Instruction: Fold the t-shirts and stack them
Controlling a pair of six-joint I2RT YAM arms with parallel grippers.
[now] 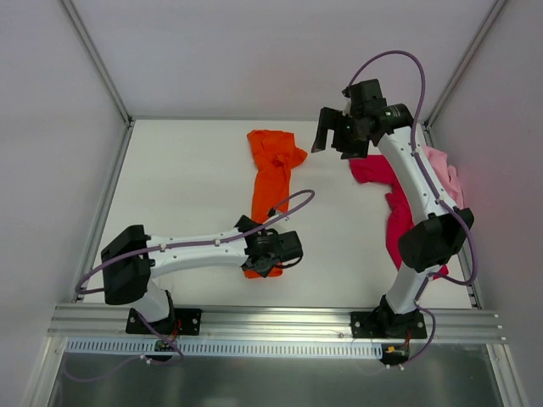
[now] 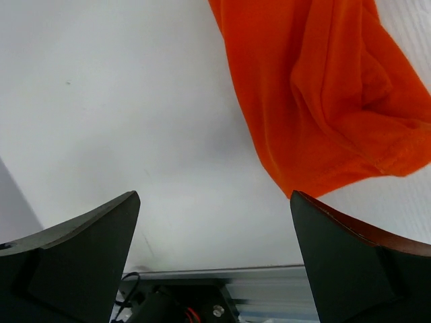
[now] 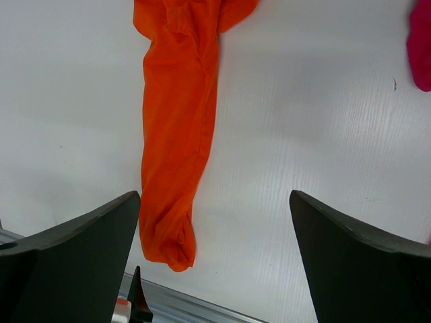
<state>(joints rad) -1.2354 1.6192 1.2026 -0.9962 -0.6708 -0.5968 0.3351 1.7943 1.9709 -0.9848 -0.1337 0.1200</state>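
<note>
Overhead view of a white tabletop (image 1: pixel 187 170). The orange t-shirt (image 1: pixel 271 174) lies bunched in a long strip at centre. The magenta-red t-shirt (image 1: pixel 392 222) and pink t-shirt (image 1: pixel 447 174) are heaped at the right edge. The left hand (image 1: pixel 268 257), wide and empty, hovers over the strip's lower end. The right hand (image 1: pixel 331 136), also wide and empty, hangs upper right. The cloth looks light and limp, so pinching a hem corner seems best.
</note>
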